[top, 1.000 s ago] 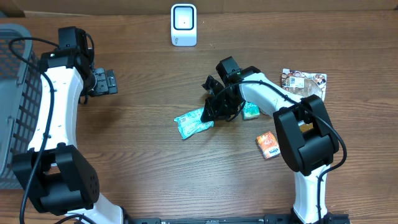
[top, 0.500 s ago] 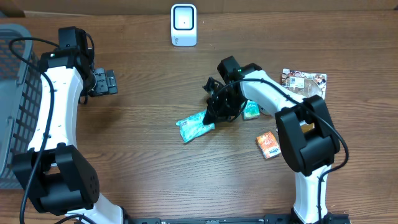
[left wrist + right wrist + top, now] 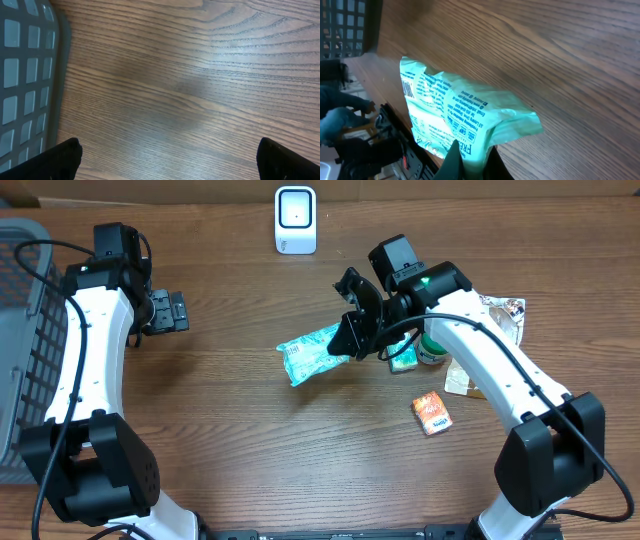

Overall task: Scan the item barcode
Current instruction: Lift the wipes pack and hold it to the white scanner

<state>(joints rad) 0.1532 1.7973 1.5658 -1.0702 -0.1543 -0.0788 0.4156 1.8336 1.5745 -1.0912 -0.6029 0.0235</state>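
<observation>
**Right pincer clamped on the green packet, left pincer wide open**

At the 9 o'clock edge of the table (image 3: 230, 440) stood a grey mesh basket (image 3: 22, 340). Just toward 3 o'clock of it, the left gripper (image 3: 176, 311) hung with its jaws spread wide and nothing between them. Its wrist view showed only bare wood and a corner of the basket. At the 12 o'clock edge the white scanner (image 3: 296, 220) stood upright. The green packet (image 3: 312, 352) was near the table's middle, at about 6 o'clock from the scanner and well apart from it. The right gripper (image 3: 356, 338) had its jaws closed on the packet's 2 o'clock end, and the rest stuck out toward 8 o'clock. In the right wrist view a barcode (image 3: 409, 88) showed at the packet's far end. Toward 3 o'clock of that gripper lay a small green pack (image 3: 404, 360) and a clear bag (image 3: 497, 310). An orange packet (image 3: 432, 413) lay toward 5 o'clock.
</observation>
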